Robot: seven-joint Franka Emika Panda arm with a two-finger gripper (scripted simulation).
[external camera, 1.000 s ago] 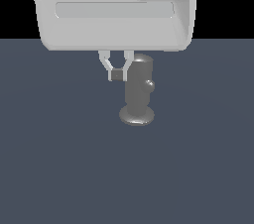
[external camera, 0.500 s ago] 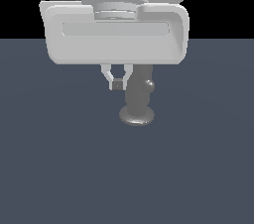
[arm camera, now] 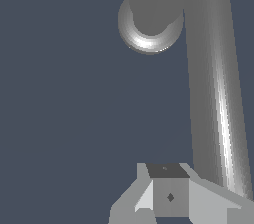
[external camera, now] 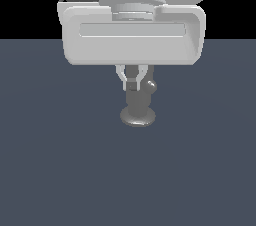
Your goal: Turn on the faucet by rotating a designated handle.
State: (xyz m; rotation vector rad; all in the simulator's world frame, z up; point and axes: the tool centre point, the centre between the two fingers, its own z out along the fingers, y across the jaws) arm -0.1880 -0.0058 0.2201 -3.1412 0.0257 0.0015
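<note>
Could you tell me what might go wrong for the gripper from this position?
The gripper sits close against the faucet, so it may bump the handle rather than the upright body. In the wrist view the handle runs beside the fingers, not between them, so a push could slip off.

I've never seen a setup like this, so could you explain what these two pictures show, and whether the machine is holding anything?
These are computer renders of a simulated robot arm. The exterior view looks from off the arm: the big pale block is the arm's hand, with its small two-fingered gripper hanging below. Under it, on the dark grey-blue floor, stands the matte grey upright faucet on a round flared base; the small knob beside it is its thin grey handle rod, seen end-on. The other picture comes from a camera on the wrist, showing that rod lengthwise. The fingers sit close against the faucet, but they hold nothing.
</note>
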